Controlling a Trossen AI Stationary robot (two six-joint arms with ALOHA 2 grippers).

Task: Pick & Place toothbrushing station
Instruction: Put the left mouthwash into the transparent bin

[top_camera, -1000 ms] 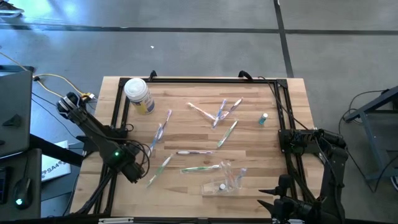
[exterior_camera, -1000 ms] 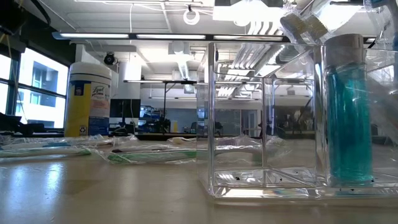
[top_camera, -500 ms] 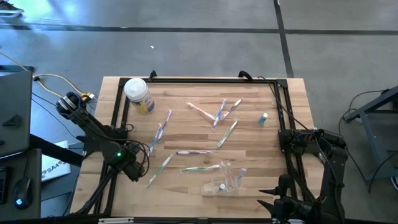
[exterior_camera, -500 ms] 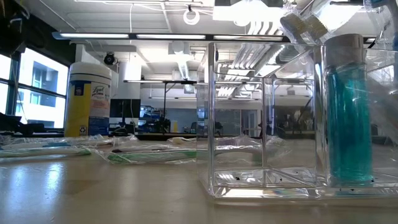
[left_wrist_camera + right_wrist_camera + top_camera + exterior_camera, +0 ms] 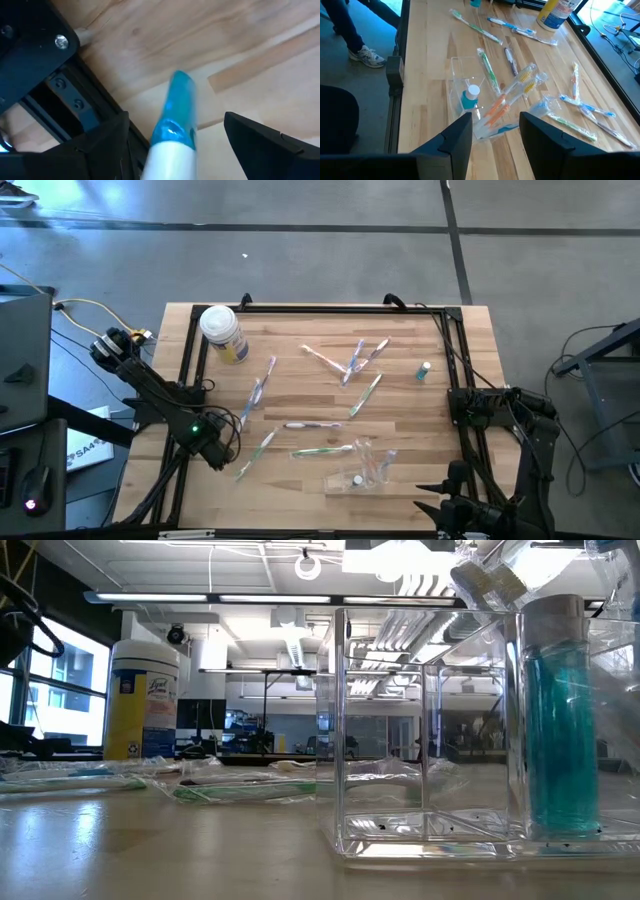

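Left pincer (image 5: 222,448) hangs low with fingers spread; right pincer (image 5: 495,132) waits parted, raised.

- The bench (image 5: 420,430) is pale wood in lengthwise planks, framed in black rail.
- The jar (image 5: 222,332) has a white lid and a yellow label.
- The holder (image 5: 465,102) is clear, with a teal-blue tube capped white inside.
- Beside the holder, toothbrushes (image 5: 517,87) show orange and yellow; others green, blue, purple.
- The left tool (image 5: 175,145) is black, around a white-capped teal tube.

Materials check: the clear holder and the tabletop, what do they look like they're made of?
Clear holder: looks like rigid transparent plastic, glossy; the room shows straight through its walls and the edges catch highlights. Glass can't be ruled out.
Tabletop: wood, seemingly butcher-block; pale planks with visible grain and seams, low-sheen finish.
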